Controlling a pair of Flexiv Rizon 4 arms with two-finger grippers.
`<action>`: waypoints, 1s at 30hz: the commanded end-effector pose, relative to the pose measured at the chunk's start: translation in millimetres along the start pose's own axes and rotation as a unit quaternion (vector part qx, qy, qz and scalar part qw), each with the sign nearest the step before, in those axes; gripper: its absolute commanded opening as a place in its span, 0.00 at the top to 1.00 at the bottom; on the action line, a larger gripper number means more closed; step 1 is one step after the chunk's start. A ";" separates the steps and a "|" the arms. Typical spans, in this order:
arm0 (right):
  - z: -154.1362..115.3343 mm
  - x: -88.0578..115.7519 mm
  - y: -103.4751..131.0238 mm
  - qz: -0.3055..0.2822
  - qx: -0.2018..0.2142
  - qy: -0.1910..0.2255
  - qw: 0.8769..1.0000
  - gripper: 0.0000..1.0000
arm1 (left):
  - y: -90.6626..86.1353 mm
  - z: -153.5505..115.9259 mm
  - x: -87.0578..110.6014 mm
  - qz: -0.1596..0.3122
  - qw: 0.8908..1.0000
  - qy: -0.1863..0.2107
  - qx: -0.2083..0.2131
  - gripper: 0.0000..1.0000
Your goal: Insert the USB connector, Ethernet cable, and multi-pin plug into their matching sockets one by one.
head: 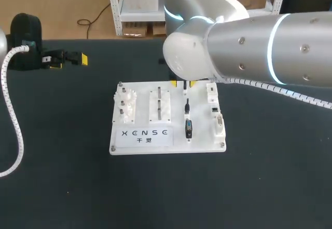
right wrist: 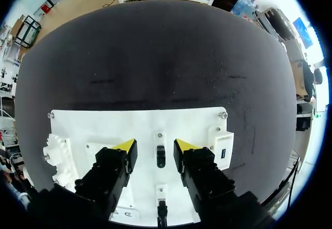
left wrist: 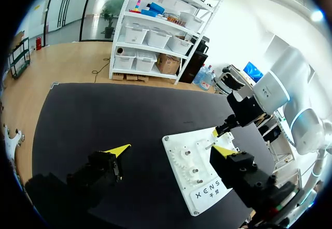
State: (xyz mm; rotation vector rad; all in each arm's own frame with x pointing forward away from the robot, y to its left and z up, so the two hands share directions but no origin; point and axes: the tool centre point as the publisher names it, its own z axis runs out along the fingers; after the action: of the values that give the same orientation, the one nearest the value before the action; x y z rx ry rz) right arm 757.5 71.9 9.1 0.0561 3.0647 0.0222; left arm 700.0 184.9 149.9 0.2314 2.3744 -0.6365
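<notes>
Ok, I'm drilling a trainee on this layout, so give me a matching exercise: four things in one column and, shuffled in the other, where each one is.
Things
1. left gripper
2. right gripper
3. white gears
4. white socket block

Places
A. at the right edge of the white board
B. above the board's far edge, fingers open
C. at the board's left end
D. over the bare black table, off to the board's left, fingers open

Pairs: 1-D, 2-B, 3-C, 4-A
</notes>
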 end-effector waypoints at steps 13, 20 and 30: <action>-1.7 5.5 0.0 -0.002 -0.005 0.002 1.000 0.92 | 0.0 0.0 0.0 0.000 1.000 0.000 0.000 0.00; -7.8 7.3 0.1 -0.008 -0.004 -0.009 1.000 1.00 | 0.0 0.0 0.0 0.000 1.000 0.000 0.000 0.00; -21.5 7.3 -1.0 -0.011 -0.003 -0.028 1.000 1.00 | 0.0 0.0 0.0 0.000 1.000 0.000 0.000 0.00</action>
State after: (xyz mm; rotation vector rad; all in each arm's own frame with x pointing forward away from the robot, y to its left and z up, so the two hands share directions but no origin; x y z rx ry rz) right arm 756.7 74.0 25.5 0.0151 3.0333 0.0277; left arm 700.0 184.9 150.0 0.2315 2.3744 -0.6366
